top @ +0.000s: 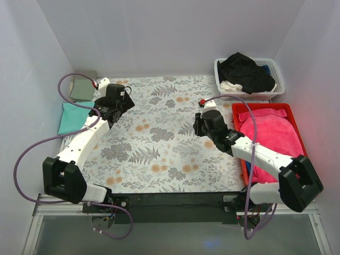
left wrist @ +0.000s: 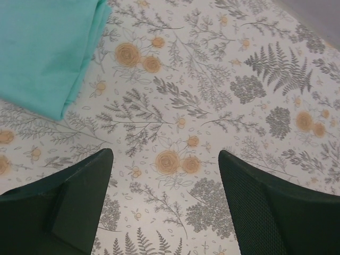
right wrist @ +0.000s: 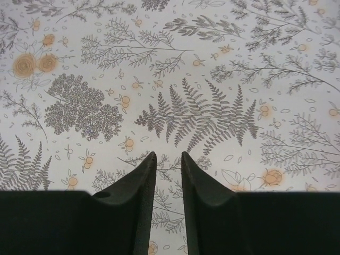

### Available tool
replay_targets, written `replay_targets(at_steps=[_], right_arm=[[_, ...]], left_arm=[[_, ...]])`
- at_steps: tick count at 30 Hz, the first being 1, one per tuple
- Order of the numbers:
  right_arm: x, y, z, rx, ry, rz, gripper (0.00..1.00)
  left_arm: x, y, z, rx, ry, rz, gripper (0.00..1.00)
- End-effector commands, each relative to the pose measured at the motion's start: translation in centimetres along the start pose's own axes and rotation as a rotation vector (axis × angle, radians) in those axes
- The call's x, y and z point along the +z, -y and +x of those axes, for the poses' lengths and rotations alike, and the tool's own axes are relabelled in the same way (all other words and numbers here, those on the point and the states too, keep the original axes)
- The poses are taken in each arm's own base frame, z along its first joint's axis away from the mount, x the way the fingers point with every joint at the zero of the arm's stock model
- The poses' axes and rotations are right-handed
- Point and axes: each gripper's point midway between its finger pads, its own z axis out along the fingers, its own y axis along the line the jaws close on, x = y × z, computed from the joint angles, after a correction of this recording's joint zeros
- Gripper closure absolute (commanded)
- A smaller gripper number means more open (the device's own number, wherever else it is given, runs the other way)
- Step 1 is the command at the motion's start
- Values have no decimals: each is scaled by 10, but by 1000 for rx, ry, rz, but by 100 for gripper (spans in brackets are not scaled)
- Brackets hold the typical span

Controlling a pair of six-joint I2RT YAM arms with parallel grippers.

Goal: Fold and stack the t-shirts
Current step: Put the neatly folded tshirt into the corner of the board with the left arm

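A folded teal t-shirt (top: 73, 118) lies at the table's left edge, and its corner shows top left in the left wrist view (left wrist: 45, 50). Behind it rests a folded sage-green t-shirt (top: 83, 87). A crumpled black t-shirt (top: 245, 71) fills the white basket (top: 277, 79) at the back right. My left gripper (top: 121, 102) hovers just right of the teal shirt, open wide (left wrist: 164, 159) over the bare patterned cover. My right gripper (top: 197, 126) is over the table's middle right, its fingers a narrow gap apart (right wrist: 168, 156) with nothing between them.
A red tray (top: 263, 108) on the right holds a pink cloth (top: 271, 135). The grey fern-and-flower cover (top: 159, 143) spans the table. White walls close in the left, back and right sides. Purple cables loop from both arms.
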Motion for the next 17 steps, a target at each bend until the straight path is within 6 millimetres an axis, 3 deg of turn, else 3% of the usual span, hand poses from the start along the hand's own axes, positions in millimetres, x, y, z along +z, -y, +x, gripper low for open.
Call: replay_targets(at_steps=[1,6,10,17], right_arm=[[-18,13,-9,-23,48,59,68],[-38,26,-19,-46,77,107,66],[-47,35,-18,-48,96,140,64],[-53,38,-15,-31,104,144,63]], left_arm=[[-9,-25,7,-7,40,-136,21],[-4,-36,39,37,-22,-208,21],[-10,-22,66,66,-71,-138,20],[-14,-17,75,90,-88,-99,19]])
